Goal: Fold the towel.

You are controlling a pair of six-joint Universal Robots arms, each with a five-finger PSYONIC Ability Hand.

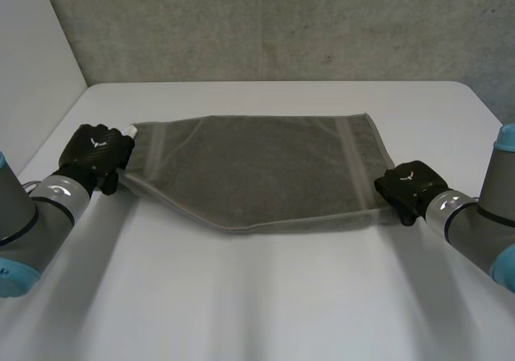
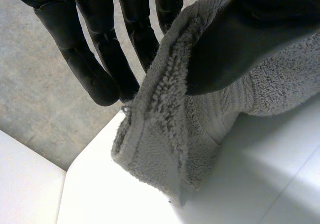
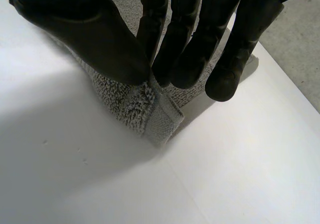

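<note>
Towel (image 1: 257, 168) is lying spread on the white table (image 1: 241, 305), apparently in a single layer; no fold is showing yet.

Left hand (image 1: 96, 156) is gripping the towel's near left corner, its thumb pressing the cloth against the fingers (image 2: 145, 39).

Right hand (image 1: 406, 186) is pinching the towel's near right corner between thumb and fingertips (image 3: 185, 74), with the corner tip poking out below them.

Between the two hands the towel's near edge is bowing outward. Its far edge is resting flat.

Judgement: both corners are grasped. Carrying the near edge over to the far edge, letting go, and any further fold are all remaining.
</note>
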